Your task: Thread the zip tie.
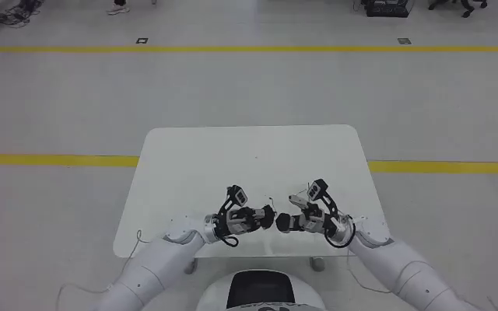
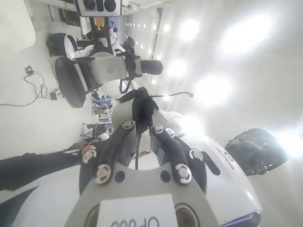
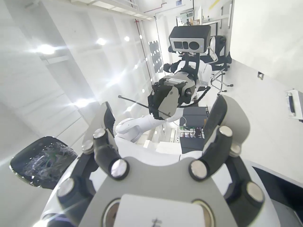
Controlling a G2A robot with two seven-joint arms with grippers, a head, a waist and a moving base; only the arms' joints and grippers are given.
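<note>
On the left, the left gripper (image 1: 265,220) hangs over the white tabletop (image 1: 249,155), turned inward toward its partner. I judge this is meant to hold the strap out in free air where the other arm can reach it. Its fingers (image 2: 142,109) are pressed together on the zip tie (image 2: 175,94), pinching the thin black strap partway along its length. The longer part sticks out past the fingertips and ends in what looks like the small head. From the right wrist view the strap crosses those closed tips as a slanted line, with a short stub on one side and the long free run on the other. The tie touches nothing but those fingers and sits above the tabletop, between the two grippers. It lies straight, with no loop formed, so the threading looks not yet begun. Further right, the right gripper (image 1: 283,222) faces the left one from just beside it at about the same height, lined up on the strap. Its fingers (image 3: 107,119) are spread wide, empty and touching nothing. The likely next move is for them to close on the free end and bend it round to the head. The strap looks springy and thin, so it could flick aside if caught off-centre.
</note>
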